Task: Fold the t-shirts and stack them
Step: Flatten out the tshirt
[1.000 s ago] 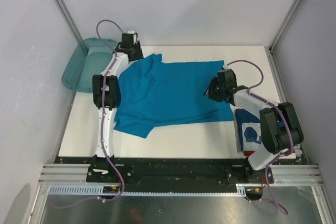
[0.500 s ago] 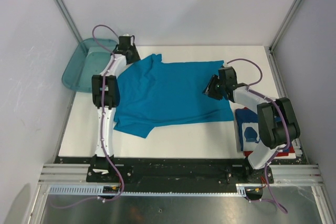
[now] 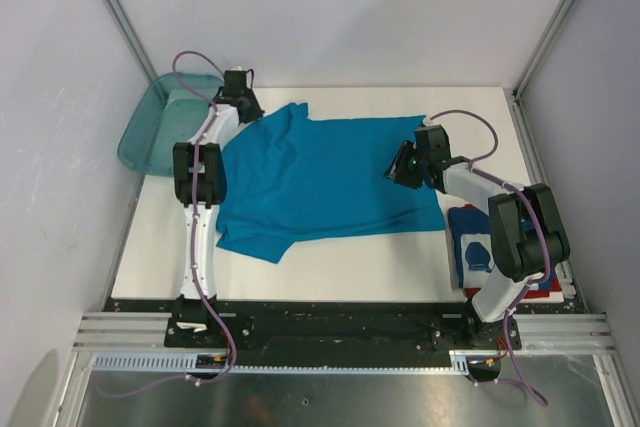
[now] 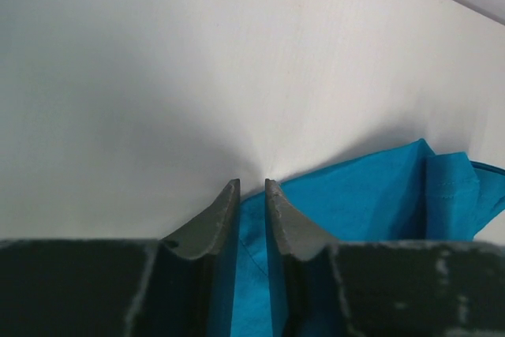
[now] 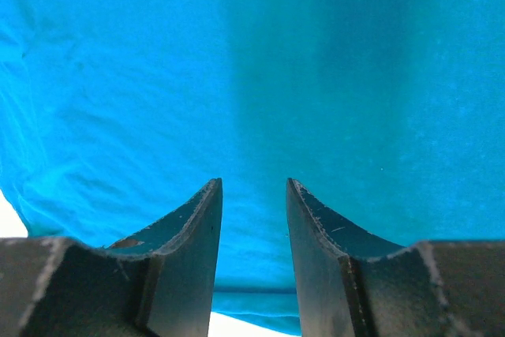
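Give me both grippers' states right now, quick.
Left gripper: jaws nearly shut at the teal t-shirt's edge; whether it grips cannot be told.
Right gripper: open over the teal t-shirt, holding nothing.

1. The left gripper (image 3: 247, 110) creeps toward the far-left corner, and its tips now sit at the teal t-shirt's (image 3: 320, 172) sleeve edge.
2. Its jaws pull in, leaving only a slim gap.
3. The right gripper (image 3: 401, 169) stays over the shirt's right side.
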`<control>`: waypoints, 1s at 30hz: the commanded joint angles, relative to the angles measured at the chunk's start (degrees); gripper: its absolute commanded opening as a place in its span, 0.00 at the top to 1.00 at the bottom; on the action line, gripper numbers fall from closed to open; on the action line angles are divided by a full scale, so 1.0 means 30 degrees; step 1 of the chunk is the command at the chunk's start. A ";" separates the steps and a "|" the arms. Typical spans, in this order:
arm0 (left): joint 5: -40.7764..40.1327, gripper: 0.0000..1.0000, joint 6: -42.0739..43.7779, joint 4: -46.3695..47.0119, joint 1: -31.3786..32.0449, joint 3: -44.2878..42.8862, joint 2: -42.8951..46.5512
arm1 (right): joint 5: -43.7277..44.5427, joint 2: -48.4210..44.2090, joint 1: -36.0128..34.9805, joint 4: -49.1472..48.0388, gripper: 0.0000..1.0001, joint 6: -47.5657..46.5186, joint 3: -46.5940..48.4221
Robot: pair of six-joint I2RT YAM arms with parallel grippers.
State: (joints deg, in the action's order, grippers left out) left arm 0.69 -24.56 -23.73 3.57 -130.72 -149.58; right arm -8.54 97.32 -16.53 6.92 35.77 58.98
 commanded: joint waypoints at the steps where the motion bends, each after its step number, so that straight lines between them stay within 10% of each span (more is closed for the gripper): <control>1: 0.0048 0.79 -0.0409 -0.0224 -0.0099 0.0572 0.0918 | -0.0278 0.0077 0.0117 -0.0278 0.57 -0.0059 0.0823; 9: -0.0761 0.94 -0.0631 -0.0249 -0.0163 0.0863 0.1204 | -0.0261 -0.0022 0.0175 -0.0199 0.58 -0.0072 0.0812; 16: -0.1536 0.63 0.1289 -0.0477 -0.0097 0.0787 0.2242 | -0.0304 -0.0091 0.0286 -0.0150 0.58 -0.0126 0.0817; 30: -0.1370 0.62 0.5734 -0.1467 0.0551 -0.1880 0.1090 | -0.0931 -0.0021 0.0604 -0.0484 0.57 -0.0262 0.0826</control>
State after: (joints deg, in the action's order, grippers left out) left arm -3.40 -12.99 -28.69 4.01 -131.59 -147.22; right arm -10.11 97.32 -15.57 6.96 35.75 59.16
